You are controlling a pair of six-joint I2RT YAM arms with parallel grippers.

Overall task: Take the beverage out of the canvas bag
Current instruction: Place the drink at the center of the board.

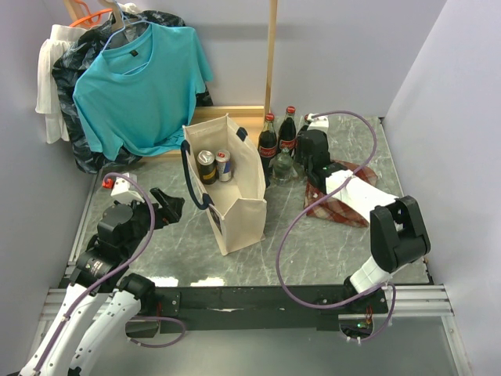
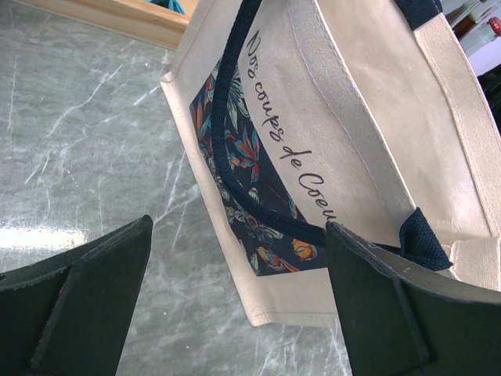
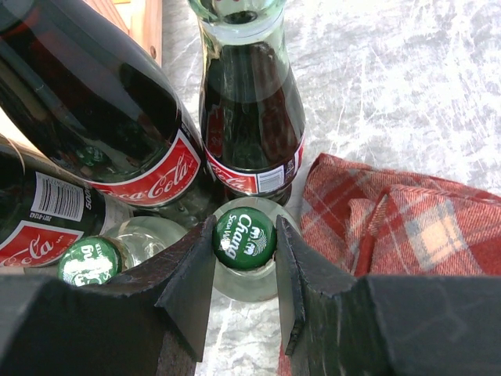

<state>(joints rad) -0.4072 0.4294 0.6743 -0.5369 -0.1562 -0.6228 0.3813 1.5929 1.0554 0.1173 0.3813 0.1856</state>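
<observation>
The canvas bag [image 1: 235, 196] stands upright mid-table, cream with navy handles, and holds two cans [image 1: 206, 166] at its far end. My left gripper [image 1: 160, 207] is open and empty, raised beside the bag's left side; the left wrist view shows the bag's printed side [image 2: 352, 117] between its spread fingers [image 2: 94, 298]. My right gripper [image 3: 246, 243] is shut on the green Chang cap of a clear glass bottle [image 3: 244, 237]. That bottle [image 1: 282, 167] stands on the table right of the bag, just in front of the cola bottles.
Two cola bottles [image 1: 268, 141] stand behind the clear bottle, and a third [image 3: 39, 227] shows in the right wrist view. Another green-capped clear bottle [image 3: 88, 260] stands beside it. A red plaid cloth bag [image 1: 344, 200] lies at right. A teal shirt [image 1: 141, 86] hangs at the back left.
</observation>
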